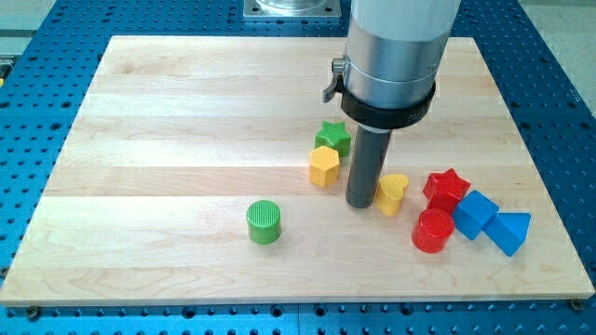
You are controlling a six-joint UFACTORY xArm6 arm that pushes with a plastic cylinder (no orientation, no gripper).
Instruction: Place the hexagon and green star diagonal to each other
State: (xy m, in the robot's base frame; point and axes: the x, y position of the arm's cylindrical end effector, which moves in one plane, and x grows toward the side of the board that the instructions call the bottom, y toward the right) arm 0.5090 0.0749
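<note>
A yellow hexagon (324, 166) sits near the board's middle. A green star (333, 137) touches it just above and slightly to the view's right. My tip (361, 205) rests on the board to the right of the hexagon and below the green star, with a small gap to the hexagon. A yellow heart (393, 193) sits right against the tip's right side.
A green cylinder (264, 221) stands alone at the lower left of the group. A red star (446, 188), a red cylinder (433, 230), a blue cube (475, 214) and a blue triangle (509, 231) cluster at the lower right. The wooden board (168, 112) lies on a blue perforated table.
</note>
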